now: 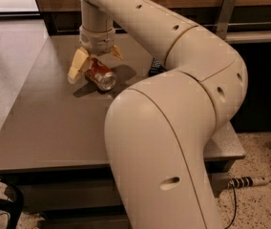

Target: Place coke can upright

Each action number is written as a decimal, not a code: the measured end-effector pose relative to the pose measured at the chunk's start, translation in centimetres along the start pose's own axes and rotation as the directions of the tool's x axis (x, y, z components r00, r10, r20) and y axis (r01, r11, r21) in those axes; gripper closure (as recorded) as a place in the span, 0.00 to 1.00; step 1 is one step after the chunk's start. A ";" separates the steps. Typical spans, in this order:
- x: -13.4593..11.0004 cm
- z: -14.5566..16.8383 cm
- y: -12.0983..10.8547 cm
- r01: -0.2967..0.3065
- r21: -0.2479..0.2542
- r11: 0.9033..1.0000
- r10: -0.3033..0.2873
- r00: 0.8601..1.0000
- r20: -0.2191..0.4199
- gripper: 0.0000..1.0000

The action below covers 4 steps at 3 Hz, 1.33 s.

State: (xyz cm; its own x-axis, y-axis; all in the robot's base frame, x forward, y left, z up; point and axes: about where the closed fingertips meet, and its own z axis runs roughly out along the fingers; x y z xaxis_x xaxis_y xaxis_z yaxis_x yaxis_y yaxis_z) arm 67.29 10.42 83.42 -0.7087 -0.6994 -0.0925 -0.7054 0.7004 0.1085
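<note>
Jaws stand apart, one on each side of the can (102, 75), so the gripper (96, 66) is spread around it rather than clamped. The pale yellow finger (78, 66) on the near left sits just beside the can's red body; whether it touches cannot be told. The other finger (116, 52) shows behind the can, on the far right. The gripper points straight down from its wrist (96, 36) and hangs low over the table (49, 128).

The can lies on its side on the table, toward the far part of the top, with its silver end turned to the front right and its red side with white marks running back under the gripper. A dark shadow (90, 88) spreads on the table below and around it.

To the right and in front of it the cream arm (173, 128) bends from the top of the view down to the lower right and hides much of the table's right side. A small dark packet (155, 67) peeks out at the arm's edge, right of the can and apart from it. On the speckled floor (264, 204) at lower right lies a white power strip (247, 181) with a dark cable (233, 204).
</note>
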 end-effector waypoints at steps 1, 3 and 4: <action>-0.5 0.8 -0.2 0.012 -0.003 1.000 -0.012 1.000 -0.003 0.00; -1.4 1.5 -0.3 0.021 0.018 1.000 -0.021 1.000 -0.003 0.40; -1.7 1.6 -0.3 0.021 0.019 1.000 -0.022 1.000 0.006 0.70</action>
State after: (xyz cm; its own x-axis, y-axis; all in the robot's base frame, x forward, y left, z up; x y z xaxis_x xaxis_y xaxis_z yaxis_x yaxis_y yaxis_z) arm 68.68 11.70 81.93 -0.6934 -0.7135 -0.1006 -0.7206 0.6878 0.0878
